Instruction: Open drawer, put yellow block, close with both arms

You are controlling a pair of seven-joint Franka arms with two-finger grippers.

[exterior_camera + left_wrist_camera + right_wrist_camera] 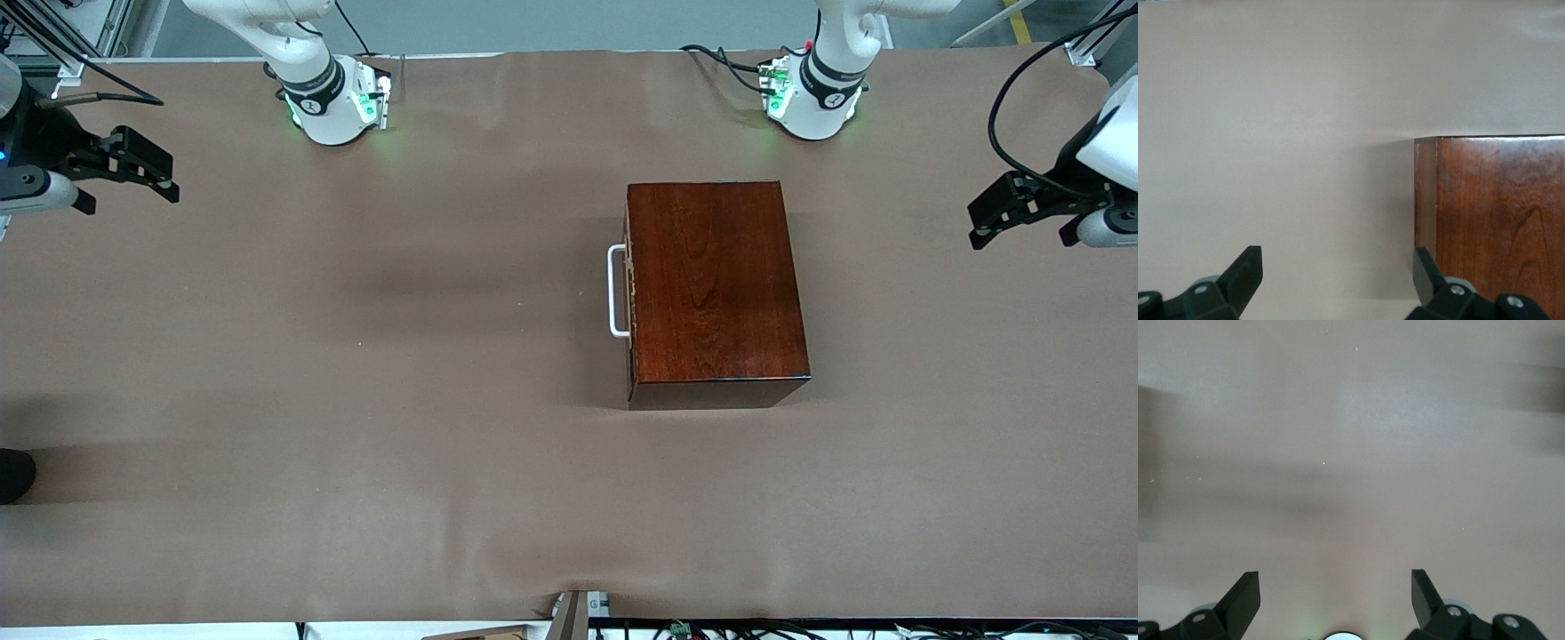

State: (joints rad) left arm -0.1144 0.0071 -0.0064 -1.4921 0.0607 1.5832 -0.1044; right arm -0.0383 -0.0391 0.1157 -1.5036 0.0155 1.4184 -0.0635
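Brown cloth covers the table (356,400) from edge to edge, lying smooth apart from faint creases.

Arms: two white arms rise from green-lit bases along the robots' edge of the table. The right arm (302,53) bends out over its own end of the table; the left arm (845,44) does the same at its end. Both are raised, the right idle, the left moving slowly.

Box (716,280): glossy reddish-brown wood, resting on the cloth toward the left arm's end, nearer the front camera than the left base. In the left wrist view one corner of it (1491,220) shows below the gripper.

Drawer (630,293): pushed fully in, so its contents cannot be seen; its front faces the right arm's end of the table.

Handle (615,292): white U-shaped bar standing out from the drawer front.

Right gripper (133,169): over bare cloth at the right arm's end, fingers (1245,597) spread wide, holding nothing.

Left gripper (1009,209): over bare cloth at the left arm's end, well apart from the box, fingers (1245,270) likewise spread wide, holding nothing.
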